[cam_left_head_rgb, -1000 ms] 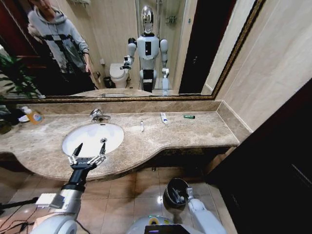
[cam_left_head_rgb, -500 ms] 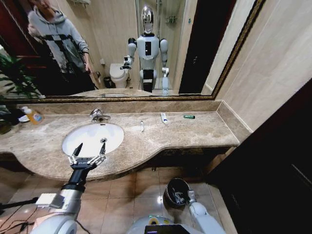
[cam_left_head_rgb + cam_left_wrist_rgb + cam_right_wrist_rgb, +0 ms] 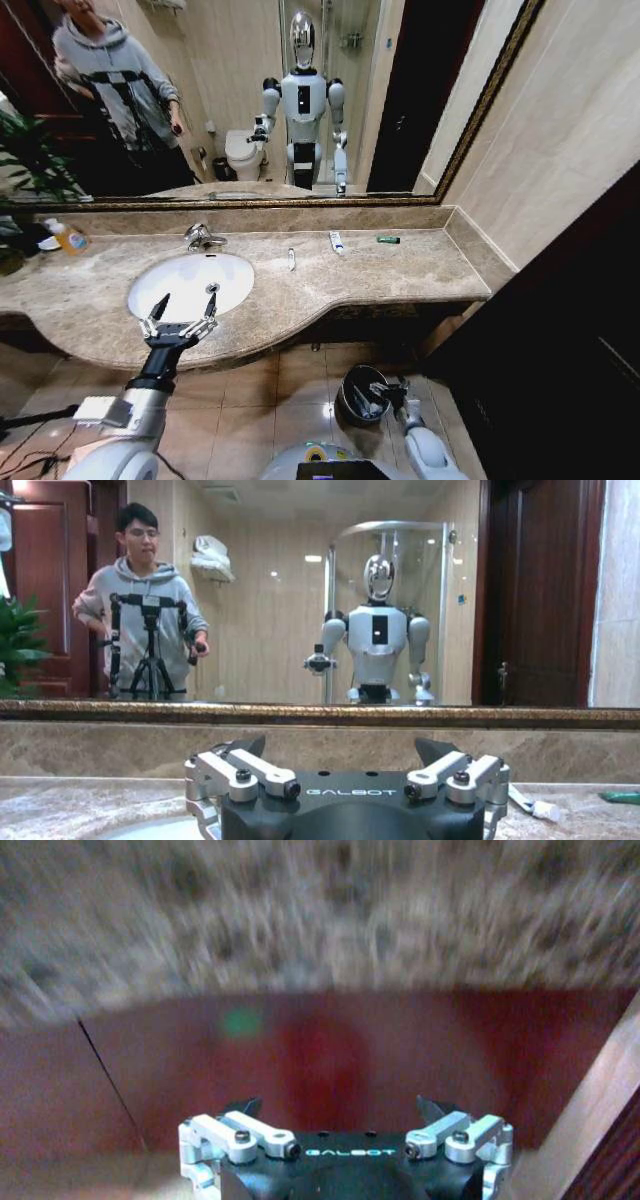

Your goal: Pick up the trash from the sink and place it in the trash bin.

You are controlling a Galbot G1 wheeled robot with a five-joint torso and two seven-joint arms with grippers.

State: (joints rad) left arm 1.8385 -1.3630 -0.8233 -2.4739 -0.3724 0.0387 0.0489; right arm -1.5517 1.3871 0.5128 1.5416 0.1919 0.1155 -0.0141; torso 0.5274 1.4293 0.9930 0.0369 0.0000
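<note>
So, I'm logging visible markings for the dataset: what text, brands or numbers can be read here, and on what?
"GALBOT": on the black body of the left gripper, left wrist view.
"GALBOT": on the black body of the right gripper, right wrist view.
The orange-yellow bottle and the small tubes on the countertop: any print too small to read.

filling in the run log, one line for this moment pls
left gripper open over sink front | right gripper open beside trash bin
</note>
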